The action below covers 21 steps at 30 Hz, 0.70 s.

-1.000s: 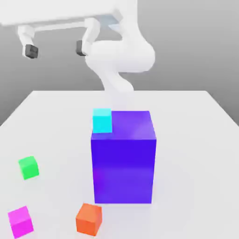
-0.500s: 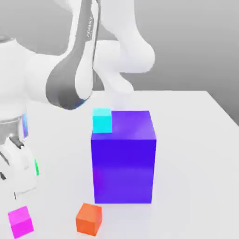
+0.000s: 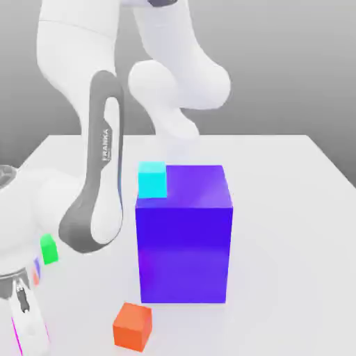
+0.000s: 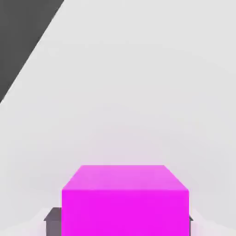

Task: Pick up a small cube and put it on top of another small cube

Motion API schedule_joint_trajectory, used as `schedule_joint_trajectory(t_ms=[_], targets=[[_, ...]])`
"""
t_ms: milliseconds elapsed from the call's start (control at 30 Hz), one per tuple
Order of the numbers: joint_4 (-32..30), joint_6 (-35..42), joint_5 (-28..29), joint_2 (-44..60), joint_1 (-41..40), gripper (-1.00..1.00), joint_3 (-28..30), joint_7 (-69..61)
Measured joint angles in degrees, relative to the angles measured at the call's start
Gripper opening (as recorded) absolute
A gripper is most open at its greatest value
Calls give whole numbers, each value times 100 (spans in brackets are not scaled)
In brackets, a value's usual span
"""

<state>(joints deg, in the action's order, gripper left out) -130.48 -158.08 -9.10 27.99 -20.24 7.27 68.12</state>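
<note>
The small magenta cube [image 4: 124, 200] sits on the white table, close under the hand camera. My gripper [image 4: 118, 221] is open and down at the cube, with a dark fingertip [image 4: 53, 220] showing on either side of it. In the exterior view my gripper [image 3: 21, 332] is low at the front left corner, and the hand covers the magenta cube [image 3: 14, 338] except for a thin pink edge. The other small cubes are a green one [image 3: 48, 249], an orange one [image 3: 132, 325] and a cyan one [image 3: 151, 179].
A large blue-violet block [image 3: 183, 236] stands mid-table; the cyan cube shows at its upper left corner. The arm's forearm [image 3: 101, 181] slants down just left of the block. The white table [image 3: 278, 229] stretches out to the exterior view's right.
The arm swung down from high at the back to the front left corner. The hand now covers the magenta cube and no longer hides the green one.
</note>
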Motion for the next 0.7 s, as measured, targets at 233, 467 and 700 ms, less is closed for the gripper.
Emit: schedule_joint_trajectory(t_ms=[233, 467, 700], targets=[[-624, 561, 472, -1203, -140, -100, 331, -513], [-1650, 550, 928, -2242, -710, -100, 728, -2105], [-2636, 489, 1218, -3179, -1312, -100, 1082, -3756]])
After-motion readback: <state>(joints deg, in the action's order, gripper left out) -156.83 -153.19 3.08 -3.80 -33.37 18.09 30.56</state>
